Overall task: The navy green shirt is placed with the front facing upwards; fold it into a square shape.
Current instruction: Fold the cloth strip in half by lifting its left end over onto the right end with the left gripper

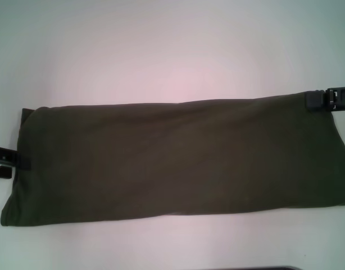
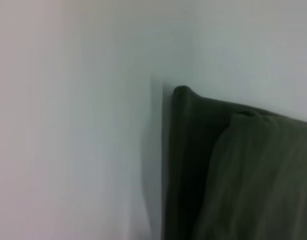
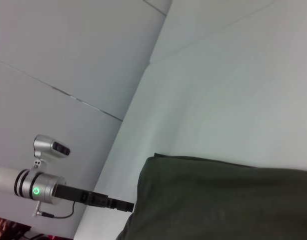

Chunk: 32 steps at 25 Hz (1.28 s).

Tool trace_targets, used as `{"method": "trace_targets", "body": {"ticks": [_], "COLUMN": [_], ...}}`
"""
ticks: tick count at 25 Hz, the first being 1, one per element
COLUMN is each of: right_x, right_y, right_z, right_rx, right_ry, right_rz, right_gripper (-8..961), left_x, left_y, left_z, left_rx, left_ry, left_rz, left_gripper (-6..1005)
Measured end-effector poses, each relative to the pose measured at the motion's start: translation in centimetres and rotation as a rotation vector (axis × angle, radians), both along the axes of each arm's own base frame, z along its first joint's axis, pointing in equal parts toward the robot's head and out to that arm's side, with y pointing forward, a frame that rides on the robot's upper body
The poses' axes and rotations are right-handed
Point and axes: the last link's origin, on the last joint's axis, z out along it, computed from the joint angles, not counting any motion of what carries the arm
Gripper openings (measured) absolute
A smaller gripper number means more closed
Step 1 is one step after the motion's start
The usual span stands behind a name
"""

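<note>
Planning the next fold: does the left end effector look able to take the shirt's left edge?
Probably yes: the left end effector already sits at the left edge of the dark olive-green cotton shirt, nothing between.

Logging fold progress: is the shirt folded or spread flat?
Folded: the navy green shirt lies as one long band, sleeves and lettering hidden, not yet square.

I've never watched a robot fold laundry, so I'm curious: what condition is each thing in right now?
navy green shirt: folded into a long band lying flat across the white table, no lettering or label showing.
left gripper: at the band's left end, touching its edge.
right gripper: at the band's far right corner, raised above the cloth.
white table: bare around the shirt.
</note>
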Motion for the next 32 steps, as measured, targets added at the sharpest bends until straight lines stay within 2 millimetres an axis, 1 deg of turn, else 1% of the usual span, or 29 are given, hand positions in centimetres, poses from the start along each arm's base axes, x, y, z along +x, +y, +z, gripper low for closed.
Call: {"method": "trace_targets", "body": {"ticks": [5,11,32], "right_x": [0.13,0.12,0.17], "right_y": [0.04,0.03,0.06], "right_z": [-0.09,-0.12,0.04], "right_rx": [-0.001,-0.004,-0.004], "right_ry": [-0.009,-0.009,-0.01], "right_rz": [-0.006,-0.01,-0.016], "right_gripper": [655,655,656], "left_x": [0.47,0.49,0.38], "left_y": [0.79,1.07,0.95], "left_z": [-0.1,-0.04,-0.89], "left_rx": [-0.014,-0.006,-0.013], "left_ry": [0.025,0.034,0.02], "left_rz": [-0.034,-0.034,-0.017], "left_gripper": [585,580,562]}}
